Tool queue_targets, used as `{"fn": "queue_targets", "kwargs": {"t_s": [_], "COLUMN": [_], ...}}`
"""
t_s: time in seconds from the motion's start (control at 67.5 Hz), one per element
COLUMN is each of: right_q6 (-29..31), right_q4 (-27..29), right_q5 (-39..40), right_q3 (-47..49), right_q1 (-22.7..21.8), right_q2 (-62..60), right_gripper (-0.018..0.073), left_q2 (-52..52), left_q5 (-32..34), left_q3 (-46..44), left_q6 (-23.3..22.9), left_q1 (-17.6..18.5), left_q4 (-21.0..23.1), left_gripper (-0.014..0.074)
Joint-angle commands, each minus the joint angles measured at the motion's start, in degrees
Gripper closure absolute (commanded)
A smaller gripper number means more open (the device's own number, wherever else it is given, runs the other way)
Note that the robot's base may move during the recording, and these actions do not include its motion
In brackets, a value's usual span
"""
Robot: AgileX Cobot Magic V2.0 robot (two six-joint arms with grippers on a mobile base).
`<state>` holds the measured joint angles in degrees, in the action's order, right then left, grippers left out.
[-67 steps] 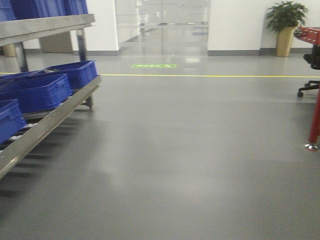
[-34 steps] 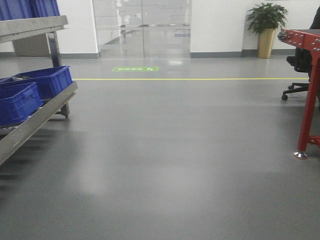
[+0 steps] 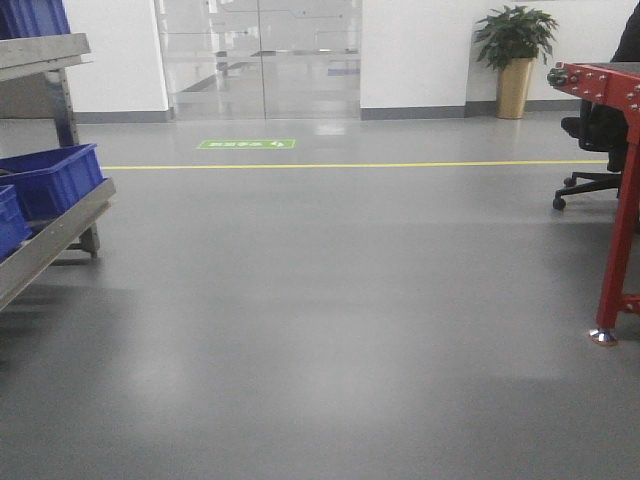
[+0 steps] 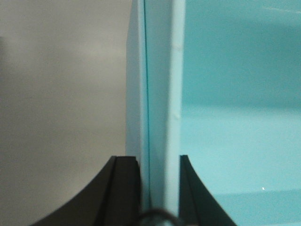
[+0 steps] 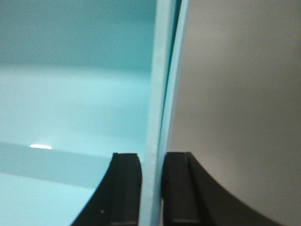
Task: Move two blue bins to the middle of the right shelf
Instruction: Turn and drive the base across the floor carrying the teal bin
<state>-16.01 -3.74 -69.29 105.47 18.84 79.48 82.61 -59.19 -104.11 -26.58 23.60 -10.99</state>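
Left tool [image 4: 159, 162] clamped on blue bin [image 4: 160, 94] wall, right tool [image 5: 151, 157] — same

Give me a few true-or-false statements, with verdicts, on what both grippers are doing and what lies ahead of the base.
1. The left gripper is shut on a wall of the pale blue bin. True.
2. The right gripper is open and empty. False: it is shut on a pale blue bin wall.
3. A potted plant stands by the far wall. True.
4. The red frame is on the left of the front view. False: it is on the right; the steel shelf with dark blue crates is on the left.
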Motion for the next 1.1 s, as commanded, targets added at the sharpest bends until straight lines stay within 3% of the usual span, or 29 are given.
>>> {"fn": "queue_targets", "kwargs": {"t_s": [0.0, 1.082], "right_q6": [0.5, 0.5], "right_q4": [2.8, 2.8], "right_q5": [4.6, 4.6], "right_q3": [0.9, 0.9], "right_q1": [0.2, 0.2], "right_q2": [-1.2, -1.2], "right_gripper": [0.0726, 0.0726], "left_q2": [-0.6, -0.6], "left_q5": [6.4, 6.4], "left_q3": [-0.9, -0.9], "left_q6": [-0.4, -0.4], "left_q1": [0.0, 0.0], "left_q4": [-0.1, -2.3], "left_gripper": [0.0707, 0.0707]}}
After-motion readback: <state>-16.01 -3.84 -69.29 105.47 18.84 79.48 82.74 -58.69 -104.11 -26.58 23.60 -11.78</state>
